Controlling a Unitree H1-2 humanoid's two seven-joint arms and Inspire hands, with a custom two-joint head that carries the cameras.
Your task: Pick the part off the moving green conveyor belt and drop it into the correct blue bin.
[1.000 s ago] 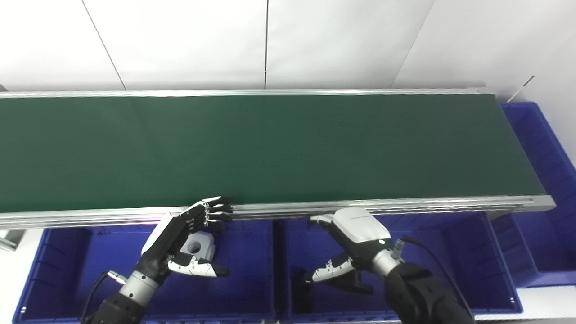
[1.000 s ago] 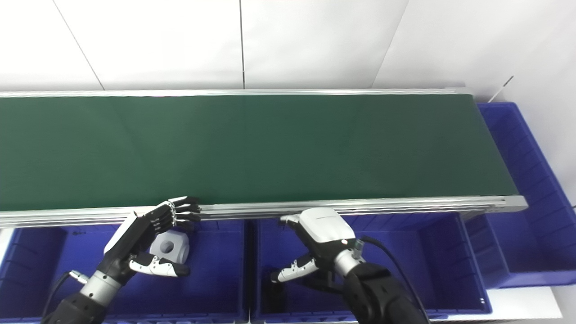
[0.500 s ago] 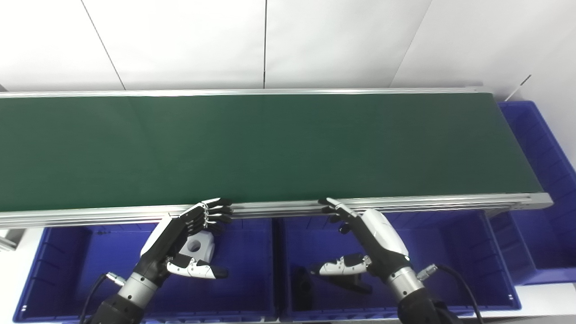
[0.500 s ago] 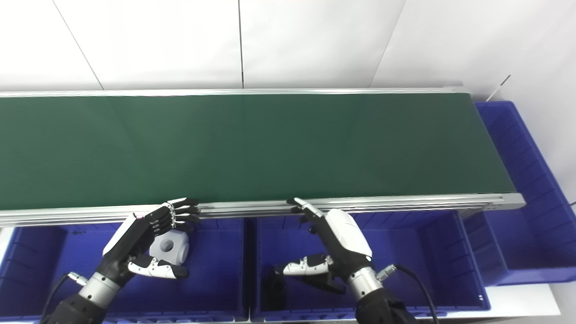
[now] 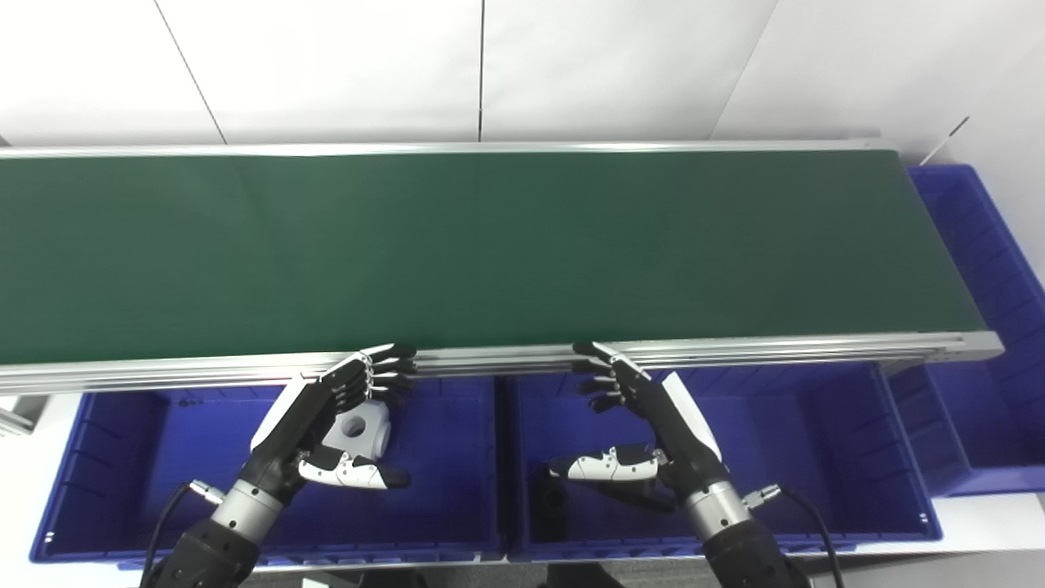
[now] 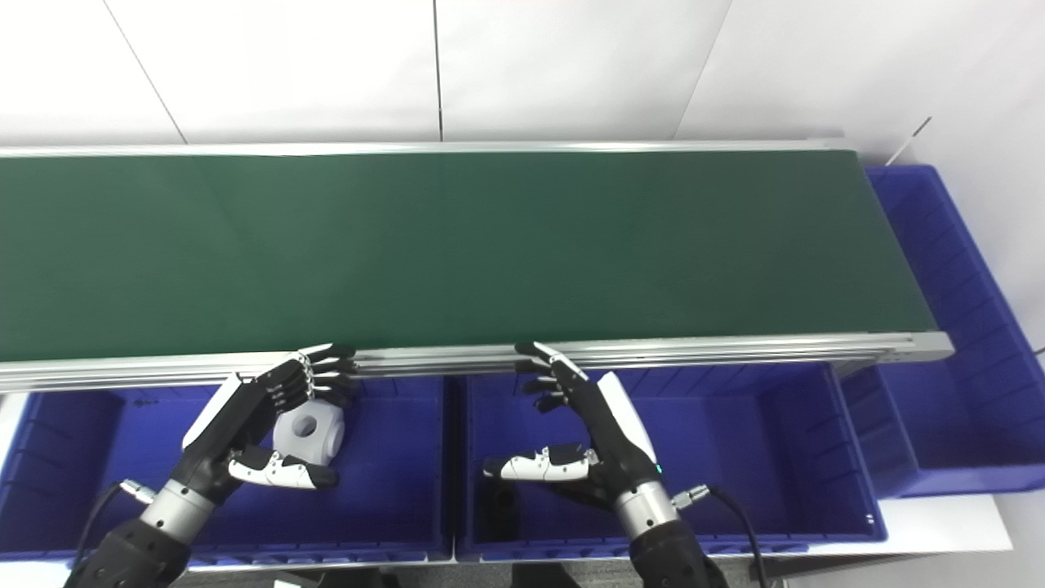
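Note:
The green conveyor belt (image 5: 490,245) runs across the view with no part on it. My left hand (image 5: 322,412) hovers open over the left blue bin (image 5: 139,465), fingertips at the belt's near rail. A white block with a round hole (image 5: 365,430) lies in that bin just behind its fingers. Over the middle blue bin (image 5: 816,457), my right hand (image 5: 653,420) is open and holds nothing, its fingers spread toward the rail and its thumb pointing left. A black part (image 5: 549,508) lies in the middle bin, and another dark piece (image 5: 633,495) shows under the right thumb.
A third blue bin (image 5: 988,269) stands at the belt's right end. The aluminium rail (image 5: 775,353) edges the belt just above the bins. White wall panels rise behind the belt.
My right hand has turned from palm-down with curled fingers to edge-on with fingers spread, moving slightly right. The left hand stayed put. The camera tilted, shifting the scene up.

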